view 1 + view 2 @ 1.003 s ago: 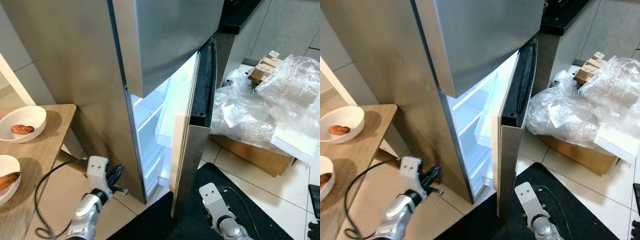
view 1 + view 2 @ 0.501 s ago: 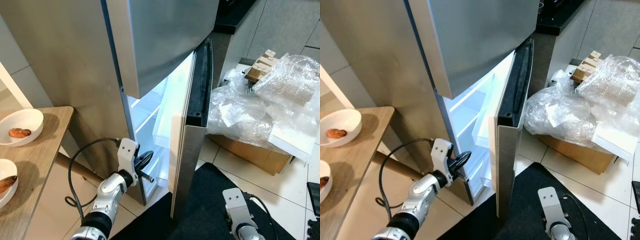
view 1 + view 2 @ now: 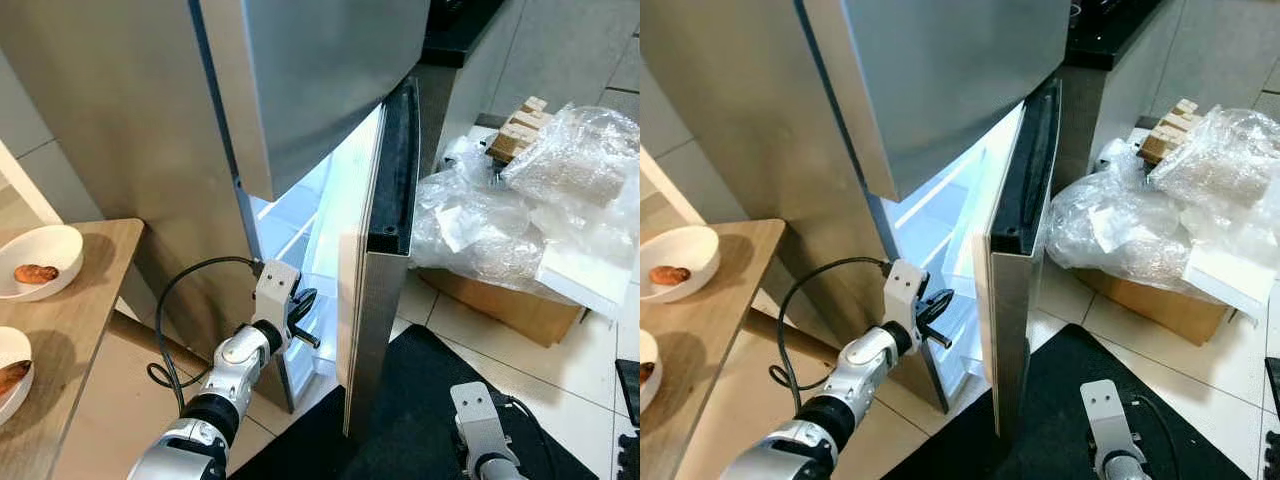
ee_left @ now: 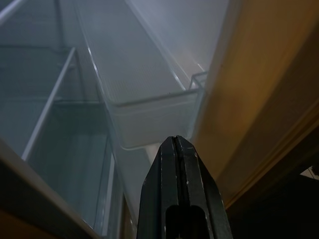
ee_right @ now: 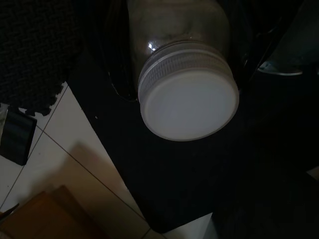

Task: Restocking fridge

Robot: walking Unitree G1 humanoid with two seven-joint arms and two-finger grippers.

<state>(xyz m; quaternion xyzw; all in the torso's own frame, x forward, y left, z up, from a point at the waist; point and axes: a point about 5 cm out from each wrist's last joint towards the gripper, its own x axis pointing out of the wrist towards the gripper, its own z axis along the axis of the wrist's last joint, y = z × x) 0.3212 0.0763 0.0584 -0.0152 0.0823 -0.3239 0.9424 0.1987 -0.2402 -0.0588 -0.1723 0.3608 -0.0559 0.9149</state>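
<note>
A: How is the jar (image 5: 184, 74) expected to handle?

B: It is judged to be glass, so stiff, fragile and fairly heavy for its size, with a smooth wall that may slip. The white screw lid (image 5: 188, 102) faces the right wrist camera. It is best taken round the body just behind the lid, where the ribbed rim gives some stop against sliding.

A: And where is it held now?

B: It is clamped between the dark fingers of the right end effector (image 5: 174, 55), low at the robot's right side, above the black mat (image 3: 410, 400) and the tiled floor (image 3: 560, 390).

A: What of the left end effector (image 3: 302, 312)?

B: Its fingers (image 4: 180, 199) are pressed together and nothing is carried. It is pushed into the gap between the lit fridge (image 3: 300, 100) compartment and the half-open door (image 3: 375, 300), pointed at a clear door bin (image 4: 149, 107). Whether the door's edge is touched cannot be told.

A: So the door is judged to need widening first?

B: Yes, before the jar can be passed in.
</note>
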